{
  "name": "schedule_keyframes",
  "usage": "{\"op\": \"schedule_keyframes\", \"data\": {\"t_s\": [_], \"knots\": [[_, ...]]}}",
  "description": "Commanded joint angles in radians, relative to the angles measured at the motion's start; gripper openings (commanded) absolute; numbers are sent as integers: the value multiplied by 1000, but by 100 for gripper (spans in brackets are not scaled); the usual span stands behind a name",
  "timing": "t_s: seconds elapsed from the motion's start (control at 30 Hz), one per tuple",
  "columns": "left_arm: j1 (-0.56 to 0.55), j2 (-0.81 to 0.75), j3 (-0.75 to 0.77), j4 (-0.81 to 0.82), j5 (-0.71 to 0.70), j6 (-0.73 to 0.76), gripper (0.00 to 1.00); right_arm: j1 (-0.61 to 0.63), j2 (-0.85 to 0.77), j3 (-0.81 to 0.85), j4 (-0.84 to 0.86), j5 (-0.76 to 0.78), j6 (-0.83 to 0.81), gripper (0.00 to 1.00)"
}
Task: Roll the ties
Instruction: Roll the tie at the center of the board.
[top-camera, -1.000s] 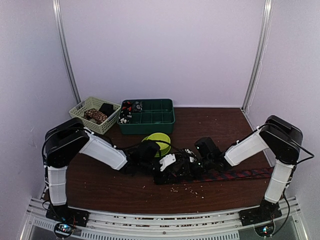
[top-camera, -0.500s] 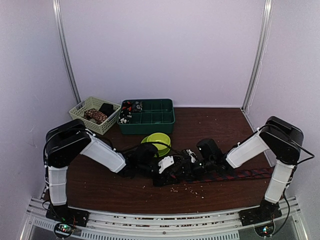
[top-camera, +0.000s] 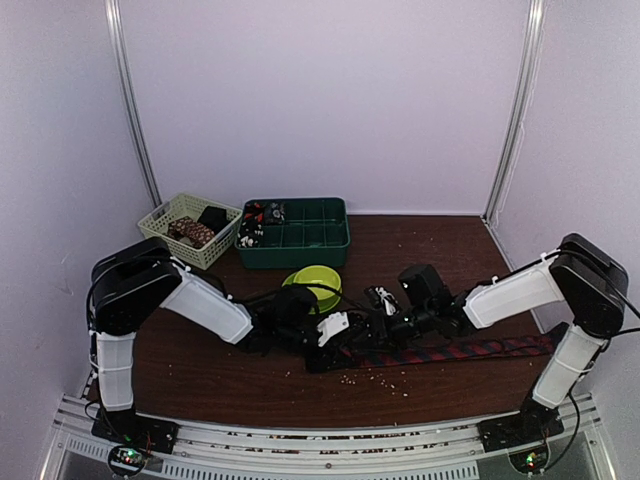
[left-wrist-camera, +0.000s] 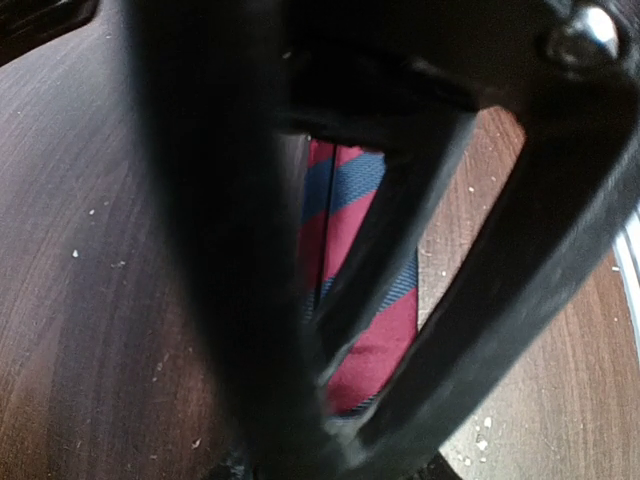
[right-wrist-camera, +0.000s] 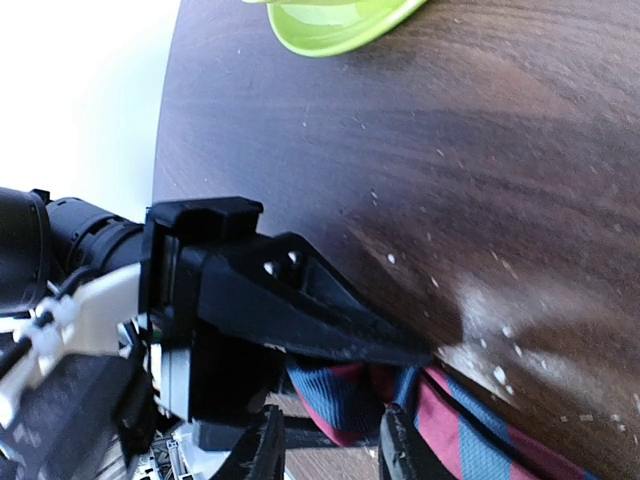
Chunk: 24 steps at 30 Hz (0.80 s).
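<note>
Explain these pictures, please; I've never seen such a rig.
Two robot arms stand at the near edge of a wooden table. The wide picture looks down from above and behind them; the two close-ups come from cameras on their wrists. A red and navy striped tie lies across the table, near a green bowl; a dark green tray and a pale basket sit farther back. The left gripper straddles the tie's end; whether it pinches it is unclear. The right gripper is open, close by.
</note>
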Motion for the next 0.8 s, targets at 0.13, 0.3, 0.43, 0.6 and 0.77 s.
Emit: {"op": "schedule_keyframes", "data": {"t_s": [0.13, 0.3, 0.43, 0.6, 0.77], "knots": [[-4, 45, -6, -134, -12, 32, 39, 19, 81, 80, -39, 4, -32, 32], [-4, 45, -1, -142, -14, 35, 39, 26, 88, 98, -97, 27, -80, 16], [-4, 42, -1, -144, -17, 34, 41, 20, 73, 74, -122, 42, -95, 0], [-2, -26, -42, -97, -52, 23, 54, 4, 76, 23, -95, 53, -103, 0], [-2, -206, -92, -58, -118, 15, 95, -8, 104, 2, -45, 54, -100, 0]]}}
